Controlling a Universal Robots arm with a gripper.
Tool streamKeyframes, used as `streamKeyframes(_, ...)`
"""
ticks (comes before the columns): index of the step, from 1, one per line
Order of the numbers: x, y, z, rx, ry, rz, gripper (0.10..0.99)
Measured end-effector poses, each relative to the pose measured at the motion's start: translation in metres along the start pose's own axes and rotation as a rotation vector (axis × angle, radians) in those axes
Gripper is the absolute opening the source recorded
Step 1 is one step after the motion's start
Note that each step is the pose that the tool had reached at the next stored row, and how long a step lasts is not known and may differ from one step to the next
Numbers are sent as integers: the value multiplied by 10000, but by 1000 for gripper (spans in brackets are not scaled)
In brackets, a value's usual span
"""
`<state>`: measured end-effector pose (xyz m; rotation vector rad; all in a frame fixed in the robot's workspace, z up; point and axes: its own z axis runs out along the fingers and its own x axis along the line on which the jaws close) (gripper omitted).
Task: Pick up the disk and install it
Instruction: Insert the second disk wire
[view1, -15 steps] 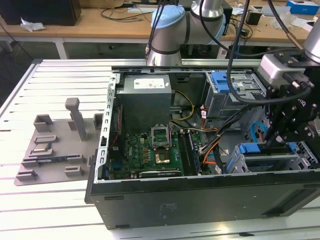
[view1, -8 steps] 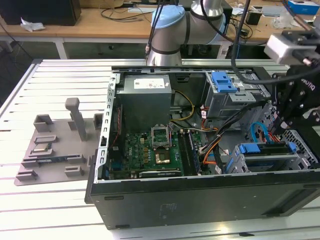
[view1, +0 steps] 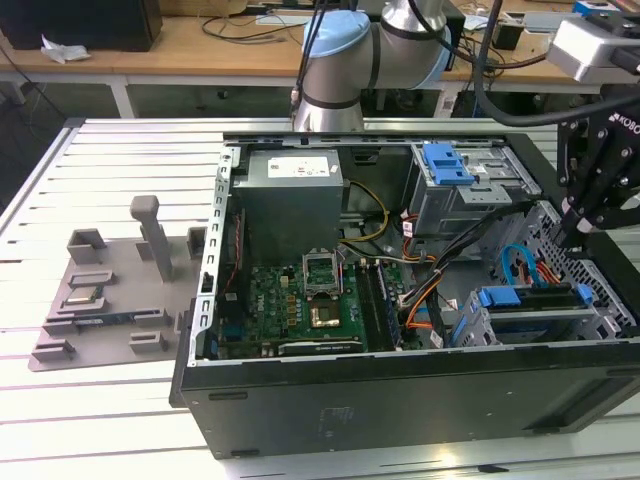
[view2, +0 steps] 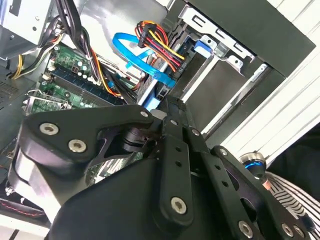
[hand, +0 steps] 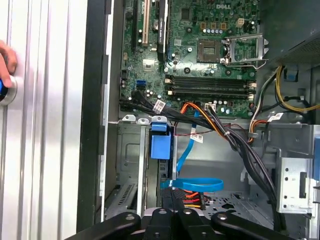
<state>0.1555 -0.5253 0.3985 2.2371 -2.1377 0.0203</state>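
- Sitting in the drive cage (view1: 545, 320) at the computer case's front corner, the disk (view1: 500, 298) shows mostly its blue carrier bracket, which is also clear in the first wrist view (hand: 160, 145).
- The tool (view1: 575, 232) hangs just above the cage. In the first wrist view (hand: 172, 197) it looks clenched, with nothing seen between its tips.
- By my judgement the disk is stiff, fairly heavy for its size and sensitive to knocks. The metal faces would be slippery, so the plastic carrier's edges are the safer hold.
- A blue ribbon cable (hand: 192, 184) loops right beside the cage, and a bundle of coloured power wires (hand: 235, 140) crosses just beyond it. Both could snag.
- The motherboard (view1: 300, 300) lies further in from the cage.
- A person's hand (hand: 6, 60) rests on a button on the table (view1: 100, 420), outside the case wall nearest the cage.
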Motion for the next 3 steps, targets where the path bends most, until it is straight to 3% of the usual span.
streamKeyframes(3,0,0,0,0,0,0,106)
